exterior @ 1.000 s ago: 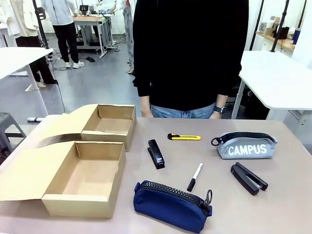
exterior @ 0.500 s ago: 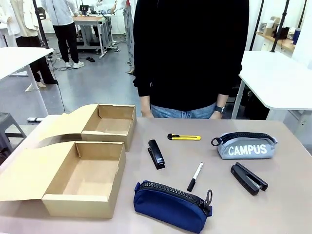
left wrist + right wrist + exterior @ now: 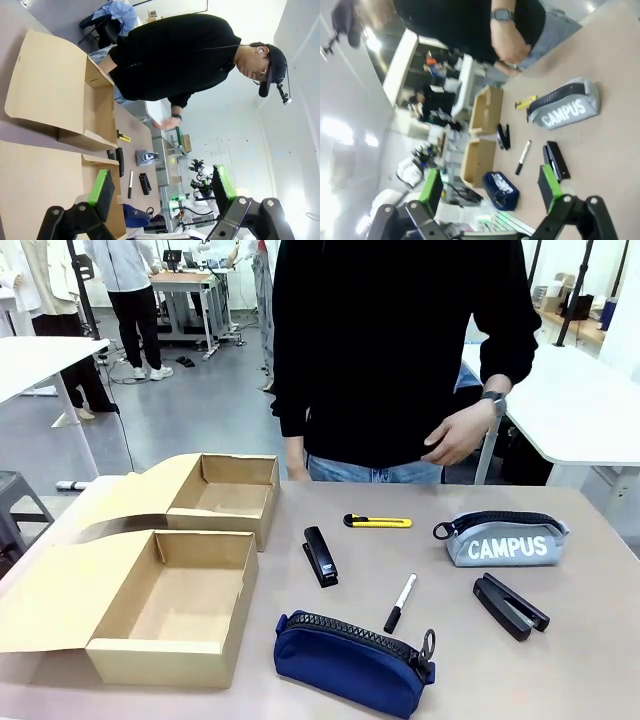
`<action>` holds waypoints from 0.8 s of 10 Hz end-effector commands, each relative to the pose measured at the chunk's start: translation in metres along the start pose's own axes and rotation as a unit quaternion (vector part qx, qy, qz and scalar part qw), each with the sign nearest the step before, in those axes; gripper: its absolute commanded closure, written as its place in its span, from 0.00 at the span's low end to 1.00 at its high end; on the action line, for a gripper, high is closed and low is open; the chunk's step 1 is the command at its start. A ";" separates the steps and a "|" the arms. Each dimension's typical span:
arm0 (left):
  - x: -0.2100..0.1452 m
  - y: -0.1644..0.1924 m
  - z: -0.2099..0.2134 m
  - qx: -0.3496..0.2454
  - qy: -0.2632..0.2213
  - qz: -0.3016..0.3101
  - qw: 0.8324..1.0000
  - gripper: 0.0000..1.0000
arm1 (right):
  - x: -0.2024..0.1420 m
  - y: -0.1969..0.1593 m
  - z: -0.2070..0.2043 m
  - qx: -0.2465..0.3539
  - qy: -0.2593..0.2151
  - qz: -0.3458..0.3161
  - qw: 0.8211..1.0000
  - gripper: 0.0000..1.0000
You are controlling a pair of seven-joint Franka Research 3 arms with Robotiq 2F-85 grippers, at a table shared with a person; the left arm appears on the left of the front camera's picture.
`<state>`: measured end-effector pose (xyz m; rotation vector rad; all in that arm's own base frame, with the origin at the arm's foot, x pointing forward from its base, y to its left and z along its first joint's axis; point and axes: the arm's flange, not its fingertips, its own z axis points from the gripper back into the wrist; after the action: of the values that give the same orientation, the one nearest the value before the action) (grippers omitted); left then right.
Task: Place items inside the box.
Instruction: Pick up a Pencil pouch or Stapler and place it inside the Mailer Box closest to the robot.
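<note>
Person's hand (image 3: 458, 432) higher now, perhaps empty

The navy fabric zip pouch (image 3: 350, 660) and the grey fabric zip pouch (image 3: 505, 540) both carry white lettering. The slim utility knife (image 3: 380, 521) is yellow.

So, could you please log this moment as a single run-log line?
left gripper: open, free | right gripper: open, free | near box: open, nothing packed | navy pouch, marker, knife: on table | person's hand: off table
</note>
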<state>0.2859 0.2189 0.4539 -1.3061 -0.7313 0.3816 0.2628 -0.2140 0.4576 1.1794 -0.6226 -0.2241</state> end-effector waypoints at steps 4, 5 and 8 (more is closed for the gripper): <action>0.002 -0.001 0.000 -0.011 -0.004 -0.011 1.000 0.00 | -0.021 0.002 0.010 -0.096 -0.027 0.067 0.993 0.00; 0.002 -0.001 0.000 -0.011 -0.004 -0.011 1.000 0.00 | -0.034 -0.009 0.041 -0.093 -0.050 0.087 0.991 0.00; 0.002 -0.001 0.000 -0.011 -0.004 -0.011 1.000 0.00 | -0.020 -0.007 0.050 -0.094 -0.056 0.057 0.992 0.00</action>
<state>0.2857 0.2195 0.4547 -1.3033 -0.7308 0.3811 0.1975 -0.2675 0.4493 0.9599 -0.8000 -0.3206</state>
